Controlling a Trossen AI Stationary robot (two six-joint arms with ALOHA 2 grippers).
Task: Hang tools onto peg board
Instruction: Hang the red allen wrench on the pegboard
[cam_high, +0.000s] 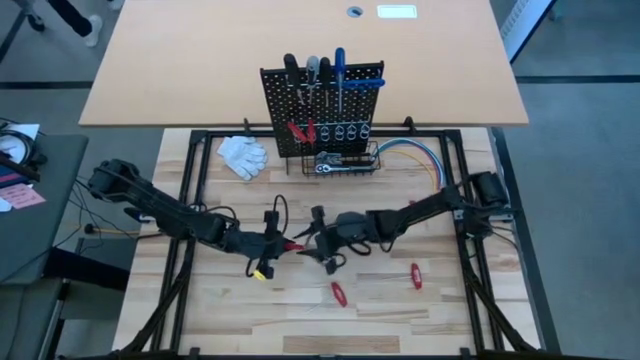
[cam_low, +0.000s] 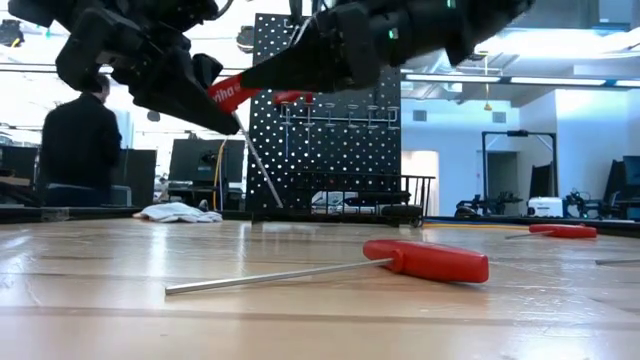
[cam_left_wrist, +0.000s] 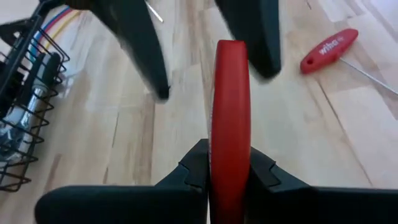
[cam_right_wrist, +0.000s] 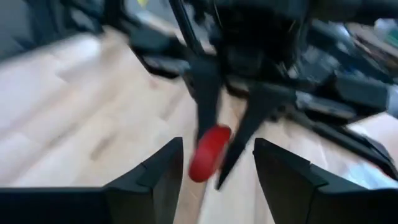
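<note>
Red-handled screwdriver (cam_left_wrist: 230, 118) sits clenched in the left gripper (cam_left_wrist: 229, 171) at surface centre, the right gripper (cam_right_wrist: 216, 163) at its three o'clock released; next, pass it back to the right gripper.

Overhead looks straight down, low camera level across table (cam_low: 90, 290), wrists close in.

Both arms are dark, near-black, built of chunky rounded segments joined in a chain. Black cables loop along them, one arching off the left arm (cam_high: 160, 208) and another curling under the right arm (cam_high: 420, 212). A small yellow piece shows on the left arm's wrist, at about 6 o'clock of it. The fingers (cam_right_wrist: 155, 177) are flat, matte black wedges tapering to blunt tips.
</note>
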